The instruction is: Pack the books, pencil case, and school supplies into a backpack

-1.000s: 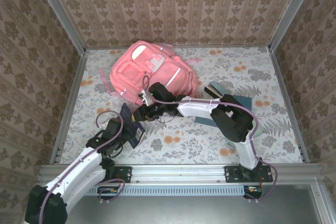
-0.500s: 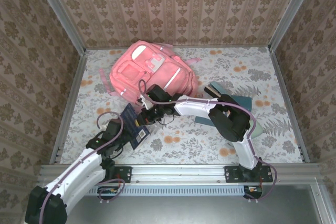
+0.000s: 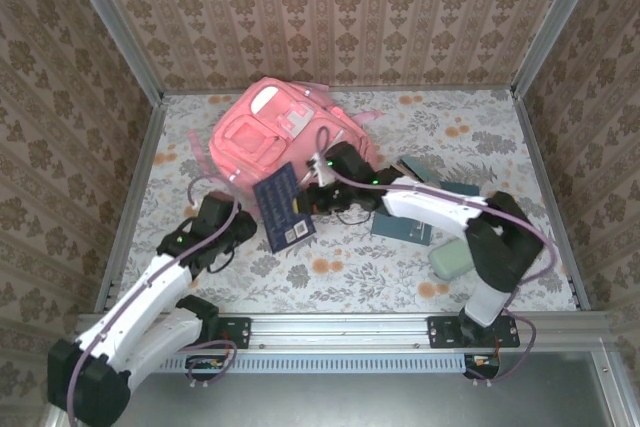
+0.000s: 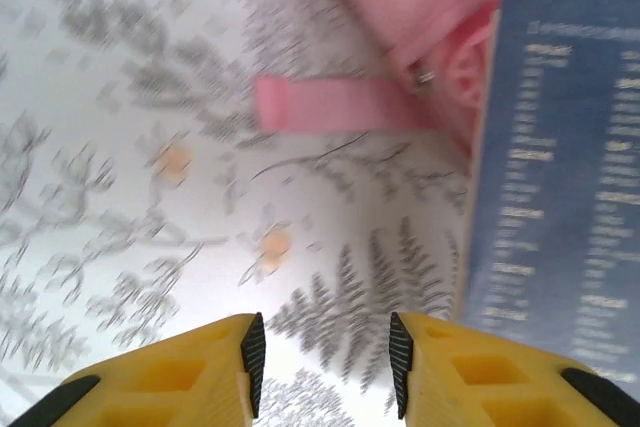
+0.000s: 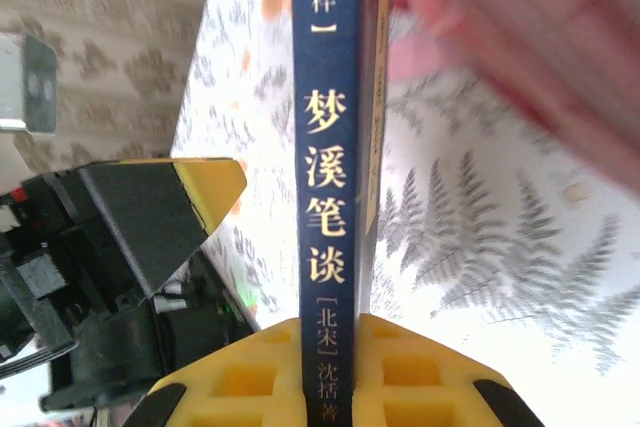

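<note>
My right gripper (image 5: 340,347) is shut on the spine of a thin navy book (image 5: 335,147) with gold print. In the top view that navy book (image 3: 283,207) stands tilted off the table, just in front of the pink backpack (image 3: 280,132), with the right gripper (image 3: 310,197) at its right edge. Left of the book, my left gripper (image 3: 245,230) is open and holds nothing. In the left wrist view its yellow fingers (image 4: 225,367) stand apart over the floral table, with the book's back cover (image 4: 560,177) to the right and a pink strap (image 4: 340,105) ahead. The mint pencil case (image 3: 450,260) lies at the right.
A dark teal notebook (image 3: 403,227) and a teal-and-dark block (image 3: 424,169) lie on the table right of the backpack, under the right arm. The metal frame rails and patterned walls close in the floral table (image 3: 340,282) on all sides.
The right gripper shut on the book that the left gripper held. The left gripper opened and let go, and the book rose towards the backpack.
</note>
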Robot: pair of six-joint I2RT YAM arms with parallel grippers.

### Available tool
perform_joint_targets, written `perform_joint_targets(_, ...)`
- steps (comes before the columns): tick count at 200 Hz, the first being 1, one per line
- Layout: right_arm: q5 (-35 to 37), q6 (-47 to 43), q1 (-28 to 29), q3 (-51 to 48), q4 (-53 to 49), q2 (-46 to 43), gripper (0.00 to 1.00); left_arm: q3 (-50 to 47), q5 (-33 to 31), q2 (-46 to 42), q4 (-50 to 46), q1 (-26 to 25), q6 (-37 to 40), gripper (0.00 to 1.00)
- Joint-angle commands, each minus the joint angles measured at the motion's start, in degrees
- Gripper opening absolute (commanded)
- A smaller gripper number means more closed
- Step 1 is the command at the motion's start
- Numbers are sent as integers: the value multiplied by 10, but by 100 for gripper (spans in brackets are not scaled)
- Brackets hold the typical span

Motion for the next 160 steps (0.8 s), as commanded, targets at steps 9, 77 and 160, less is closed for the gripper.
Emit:
perform_joint_targets(9,72,20,-51,-67,13,-103,0,91,7,101,27,-9,112,43)
perform_joint_targets(77,157,28,-177,-199,-60,-322,0,352,13,403,28,-96,276,54)
perform_joint_targets(160,198,43,-230,-277,-100,-474,0,574,-5,647,-61,-140,427,61)
